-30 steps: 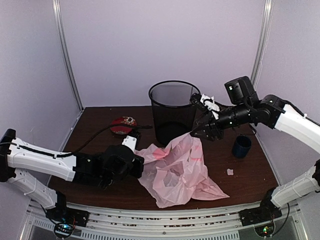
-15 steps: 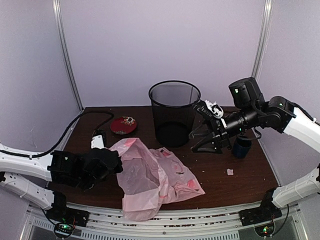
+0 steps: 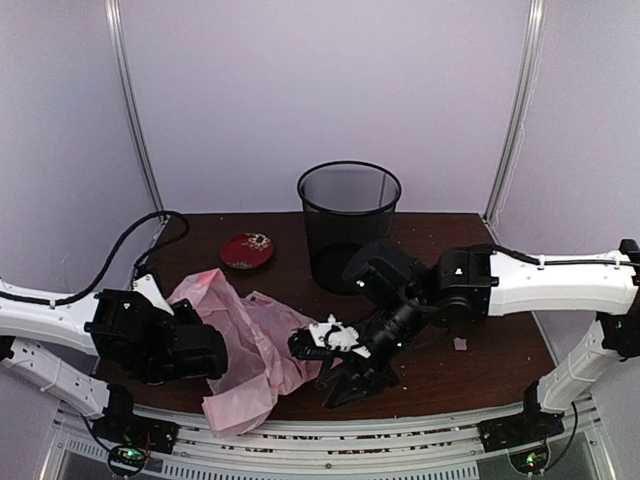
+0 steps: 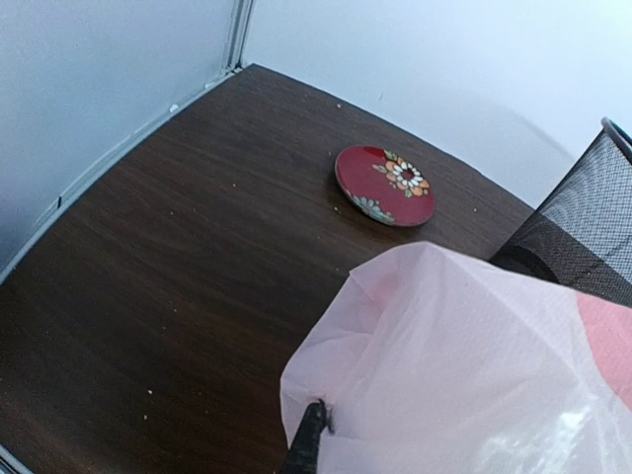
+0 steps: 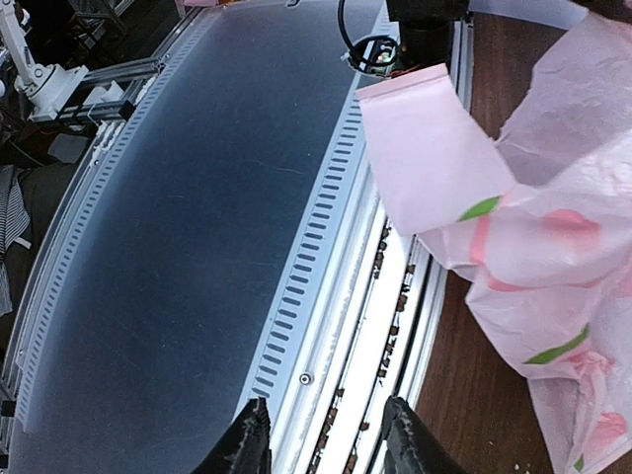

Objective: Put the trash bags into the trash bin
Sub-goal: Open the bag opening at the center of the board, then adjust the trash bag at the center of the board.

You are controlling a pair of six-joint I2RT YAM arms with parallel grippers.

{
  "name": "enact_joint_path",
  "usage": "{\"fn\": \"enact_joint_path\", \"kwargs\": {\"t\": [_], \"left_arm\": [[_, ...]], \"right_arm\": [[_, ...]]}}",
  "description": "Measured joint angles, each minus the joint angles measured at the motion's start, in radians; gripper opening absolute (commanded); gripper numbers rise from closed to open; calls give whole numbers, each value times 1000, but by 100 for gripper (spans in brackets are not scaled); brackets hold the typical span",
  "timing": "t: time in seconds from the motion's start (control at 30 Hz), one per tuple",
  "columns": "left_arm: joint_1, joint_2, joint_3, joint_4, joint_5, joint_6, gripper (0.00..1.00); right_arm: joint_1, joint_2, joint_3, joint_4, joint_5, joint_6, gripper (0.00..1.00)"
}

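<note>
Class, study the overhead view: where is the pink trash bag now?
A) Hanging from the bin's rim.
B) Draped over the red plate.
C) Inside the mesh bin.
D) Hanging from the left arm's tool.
D: the pink trash bag hangs from the left tool, apart from the bin.

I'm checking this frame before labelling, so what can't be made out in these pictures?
Left gripper: left wrist view, the thin pale-pink plastic bag covers all but one fingertip; top view, its own arm hides it.
Black wire-mesh round bin: left wrist view, cut off by the right edge.
Right gripper: top view, it blurs into the dark wooden table.
Small white scrap: top view, too small to identify.
</note>
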Motion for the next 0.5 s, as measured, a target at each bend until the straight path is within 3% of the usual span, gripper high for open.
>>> {"fn": "enact_joint_path", "kwargs": {"t": [0.13,0.3,0.43,0.5], "left_arm": [[0,60,53,-68,-49,-41,0],[17,230,194,-80,-76,-14,0],[68,256,208,-21,-53,213,0],[98,241,198,146,-27,318,0]], "right_arm": [[43,77,0,64,-3,33,43],[51,148,-14,178,-10,113,60],[27,151,-51,204,-5,164,66],[29,158,-75,242,15,187,69]]}}
